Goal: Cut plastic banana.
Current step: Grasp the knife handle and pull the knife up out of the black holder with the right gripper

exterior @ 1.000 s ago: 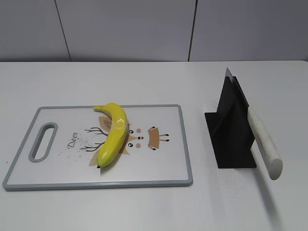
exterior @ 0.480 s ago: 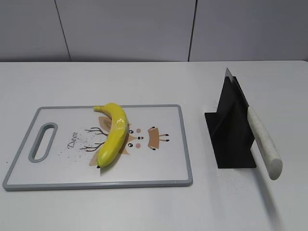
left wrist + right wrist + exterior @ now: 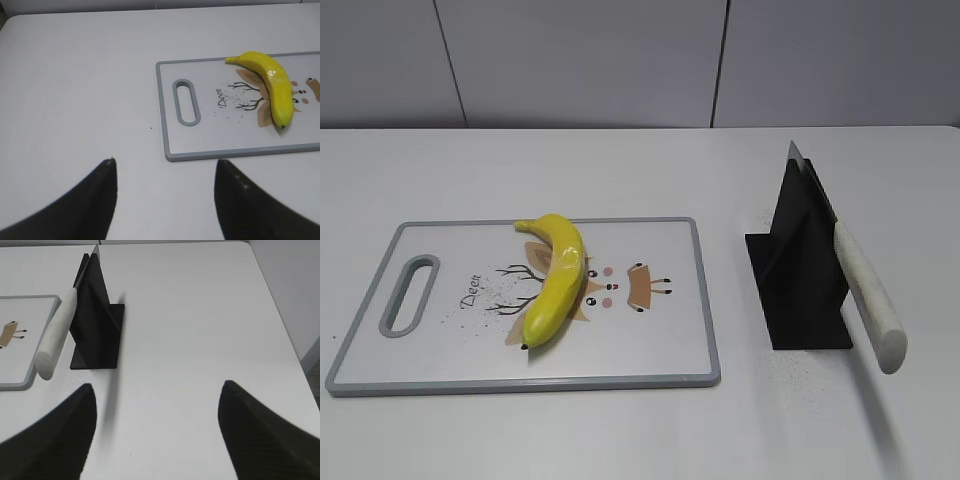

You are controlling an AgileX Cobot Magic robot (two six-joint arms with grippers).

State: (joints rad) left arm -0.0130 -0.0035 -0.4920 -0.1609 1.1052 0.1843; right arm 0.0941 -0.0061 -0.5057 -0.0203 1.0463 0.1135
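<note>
On the white tabletop [image 3: 620, 430], the plastic banana [image 3: 556, 277] lay lengthwise across the cutting board [image 3: 660, 345], ahead-right of the spread left end effector [image 3: 165, 195]; the right end effector [image 3: 157, 432], also spread, faced the knife [image 3: 56, 337].

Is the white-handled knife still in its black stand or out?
In: the white-handled knife sits slotted in the black stand, blade tip showing, handle sticking out, no gripper touching it.

Glossy yellow plastic banana [image 3: 556, 279] lies whole, curved, on cutting board [image 3: 670, 350].
</note>
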